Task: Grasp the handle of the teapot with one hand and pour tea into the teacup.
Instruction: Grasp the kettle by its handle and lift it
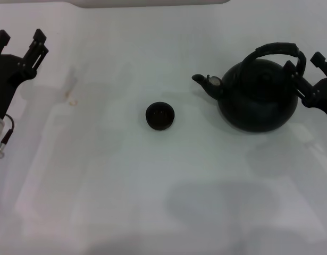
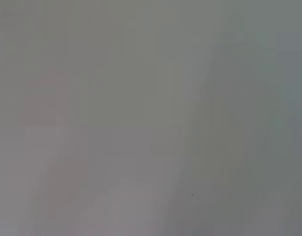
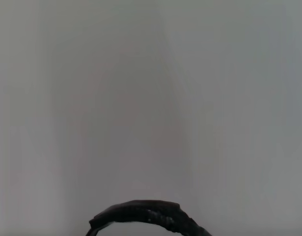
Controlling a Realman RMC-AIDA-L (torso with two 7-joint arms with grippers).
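Note:
The round black teapot (image 1: 257,95) stands at the right of the white table (image 1: 99,175), its spout (image 1: 204,81) pointing toward the small black teacup (image 1: 160,116) in the middle. The ribbed black handle (image 1: 275,50) arches over the pot, and its top also shows in the right wrist view as a handle (image 3: 141,214) at the picture's edge. My right gripper (image 1: 304,66) is open at the handle's right end, one finger on each side of it. Whether it touches the handle is unclear. My left gripper (image 1: 21,38) hangs open at the far left, holding nothing. No tea shows.
A small brownish speck (image 1: 73,102) lies on the table left of the teacup. A pale edge (image 1: 152,2) runs along the back of the table. The left wrist view shows only blank grey surface.

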